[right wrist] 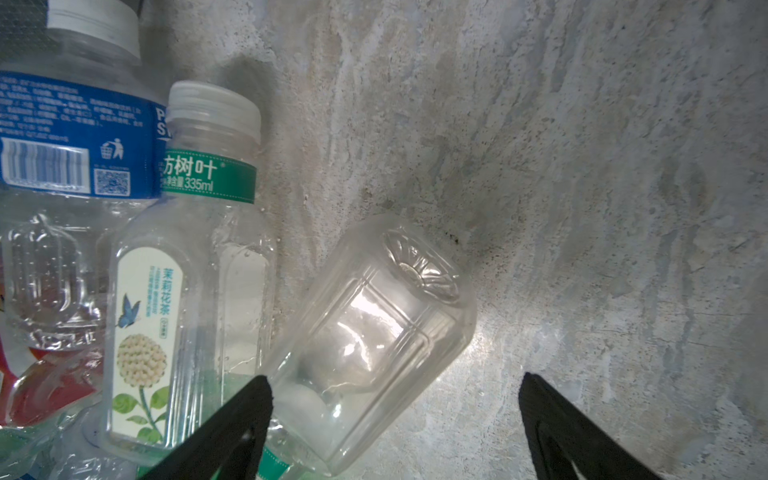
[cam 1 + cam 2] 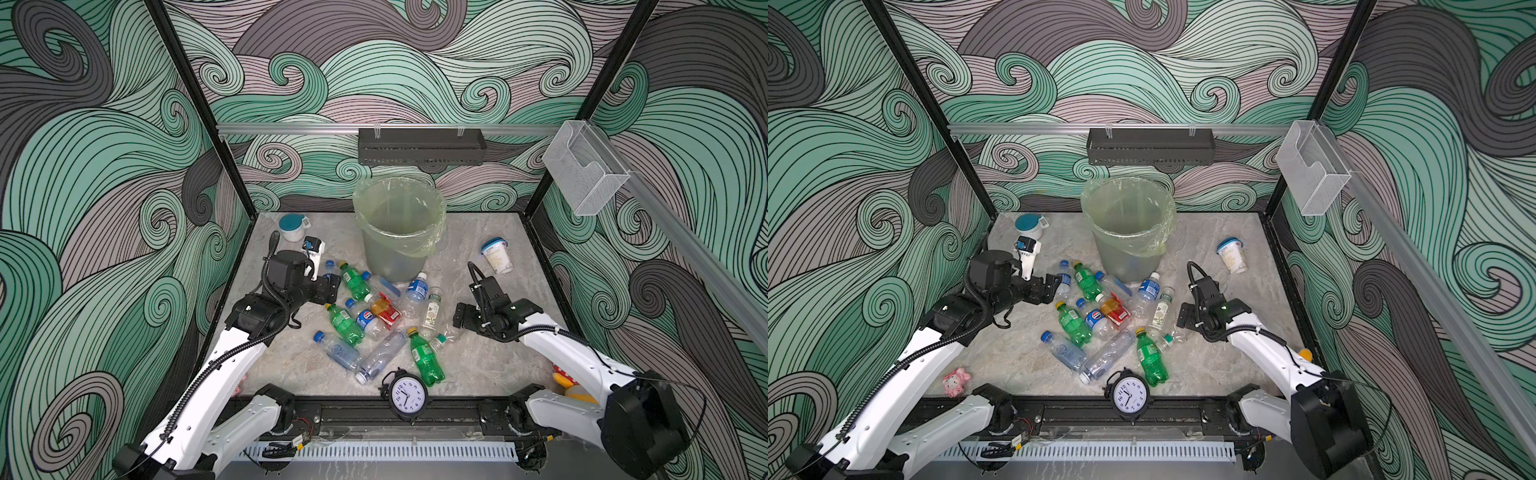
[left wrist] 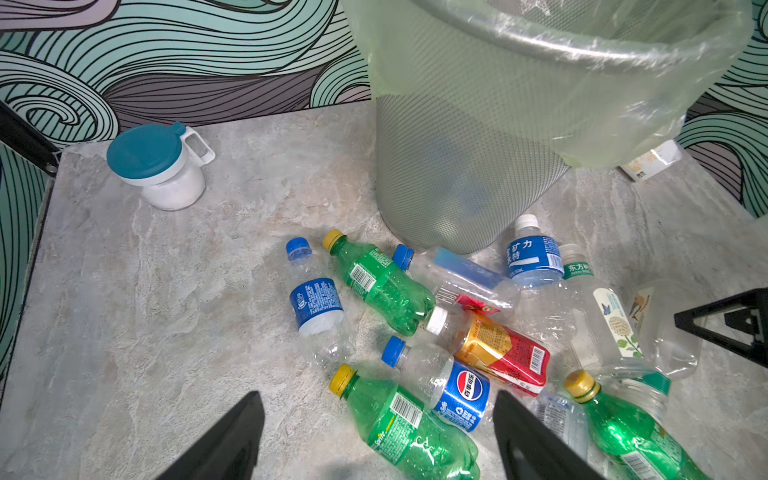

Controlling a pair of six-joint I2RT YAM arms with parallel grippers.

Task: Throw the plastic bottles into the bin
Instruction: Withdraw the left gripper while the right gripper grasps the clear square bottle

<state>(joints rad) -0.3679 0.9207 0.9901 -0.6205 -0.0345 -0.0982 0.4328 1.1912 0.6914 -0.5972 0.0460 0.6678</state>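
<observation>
Several plastic bottles (image 2: 374, 324) lie in a heap on the marble floor in front of the bin (image 2: 399, 232), a grey bucket lined with a pale green bag (image 3: 478, 145). My left gripper (image 2: 332, 286) hovers open at the heap's left edge. In its wrist view a green yellow-capped bottle (image 3: 399, 419) and a blue-labelled Pepsi bottle (image 3: 449, 386) lie between its spread fingers (image 3: 249, 419). My right gripper (image 2: 461, 318) is open at the heap's right edge, low over a clear green-banded bottle (image 1: 374, 332) that lies beside one finger (image 1: 249, 399). Neither gripper holds anything.
A white teal-lidded cup (image 2: 293, 227) stands back left and a blue-lidded tub (image 2: 496, 255) lies back right. An alarm clock (image 2: 407, 395) sits at the front edge. A pink toy (image 2: 956, 381) lies front left. A white mesh box (image 2: 586, 166) hangs on the right wall.
</observation>
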